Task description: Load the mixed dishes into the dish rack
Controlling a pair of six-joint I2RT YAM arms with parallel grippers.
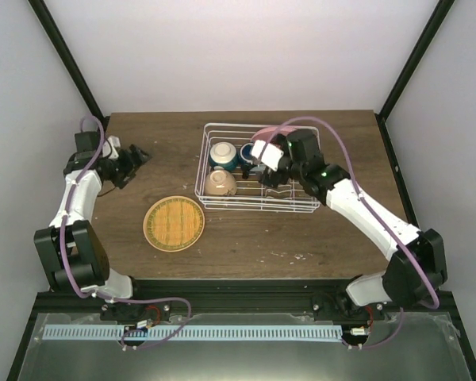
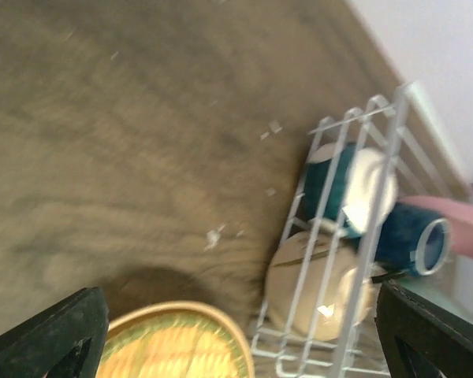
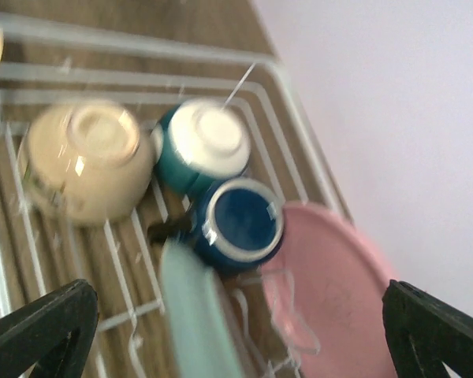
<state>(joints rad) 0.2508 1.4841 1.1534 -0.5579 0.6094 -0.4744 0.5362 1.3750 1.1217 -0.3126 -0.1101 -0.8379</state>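
Note:
The white wire dish rack (image 1: pixel 254 208) stands at the table's far middle. In it lie an upturned cream bowl (image 1: pixel 220 183), a white-and-blue bowl (image 1: pixel 223 154), a dark blue mug (image 3: pixel 238 224) upside down and a pink plate (image 3: pixel 331 291) leaning on edge among the prongs. My right gripper (image 3: pixel 236 339) hovers over the rack, wide open, its fingers on either side of the pink plate and apart from it. The tan-yellow woven plate (image 1: pixel 174 224) lies flat on the table left of the rack. My left gripper (image 1: pixel 135 159) hangs open and empty above the table's left.
A pale green plate edge (image 3: pixel 197 315) stands upright in the rack beside the pink plate. Small white flecks (image 2: pixel 214 235) lie on the wood near the rack's left side. Black frame posts rise at the table's back corners.

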